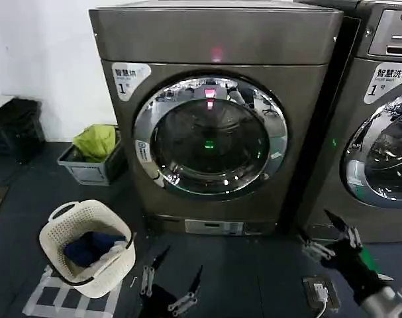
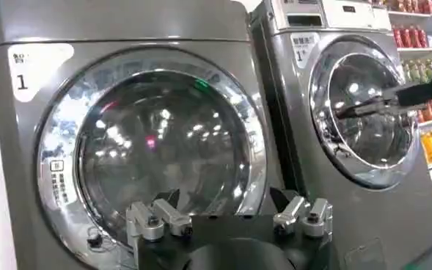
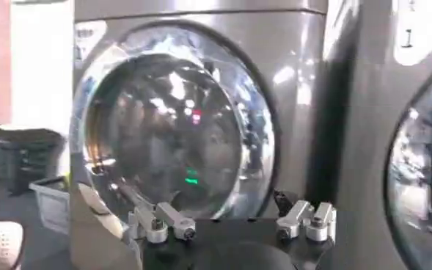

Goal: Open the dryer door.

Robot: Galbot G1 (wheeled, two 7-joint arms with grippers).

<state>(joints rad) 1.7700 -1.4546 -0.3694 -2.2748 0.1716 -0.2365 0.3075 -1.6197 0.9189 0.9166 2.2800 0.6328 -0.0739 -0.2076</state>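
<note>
The dryer door [image 1: 210,136] is shut, flush in the front of the dryer, so nothing of the task is done; reaching, gripping its rim and pulling all remain. Left of the door, on the floor, stand a white laundry basket [image 1: 88,246] and a grey bin [image 1: 95,165]. Below the door the left end effector [image 1: 172,281] hangs low, fingers spread, released. To the right of the door the right end effector [image 1: 336,242] seems also released, holding nothing. Between the door and the neighbour machine [image 1: 379,112] the gap is narrow; in front, the floor is free.
</note>
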